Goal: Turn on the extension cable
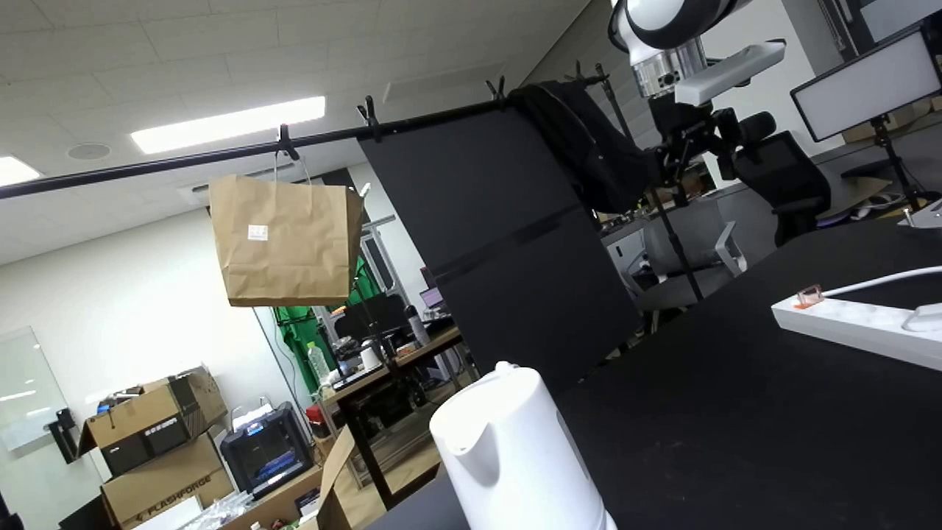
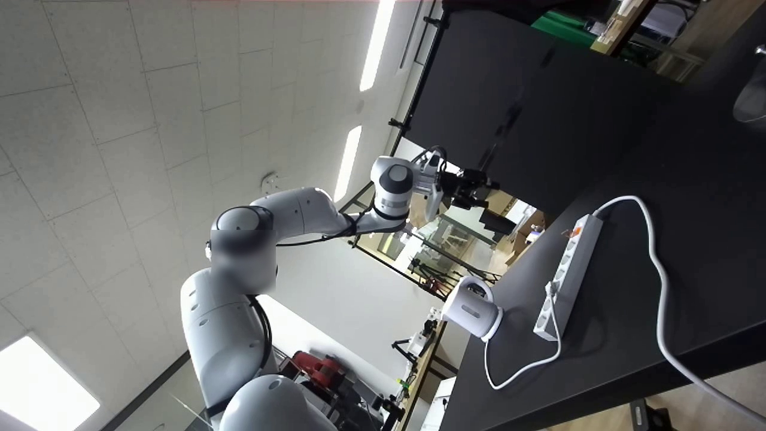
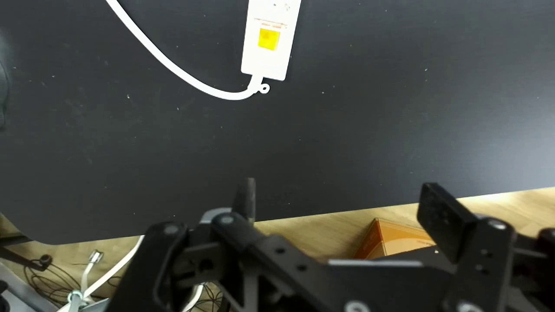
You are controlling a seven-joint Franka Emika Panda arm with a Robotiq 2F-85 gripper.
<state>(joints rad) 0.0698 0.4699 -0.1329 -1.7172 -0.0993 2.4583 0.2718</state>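
My black jointed pincer point(image 3: 341, 197) hangs in the air, its two dark fingers point(image 3: 444, 223) spread wide with nothing held between them; in both exterior views it is higher than the black table point(image 3: 347, 130) and well apart from what I am after. That is the long, flat white plastic power strip point(image 2: 573, 278), lying on the table, its small orange-red switch point(image 2: 576, 231) at the end where the white cord point(image 2: 662, 287) leaves. I judge the press not yet begun. My first worry is aim: the wrist view puts the switch ahead of my fingertips, not between them, so dropping straight down would likely land me by the table's edge. With the fingers this far apart, I could also straddle the narrow strip and push bare table on either side; drawing them together first should give me one blunt tip. An off-centre or slanting push could skid so slim a bar, since nothing visible pins it down, and that might tug the white plug point(image 2: 551, 288) and the rounded white plastic kettle point(image 2: 470, 308) wired to it. In the wrist view the switch looks yellow and washed out; I cannot tell whether it is on, so a needless press might turn it off.
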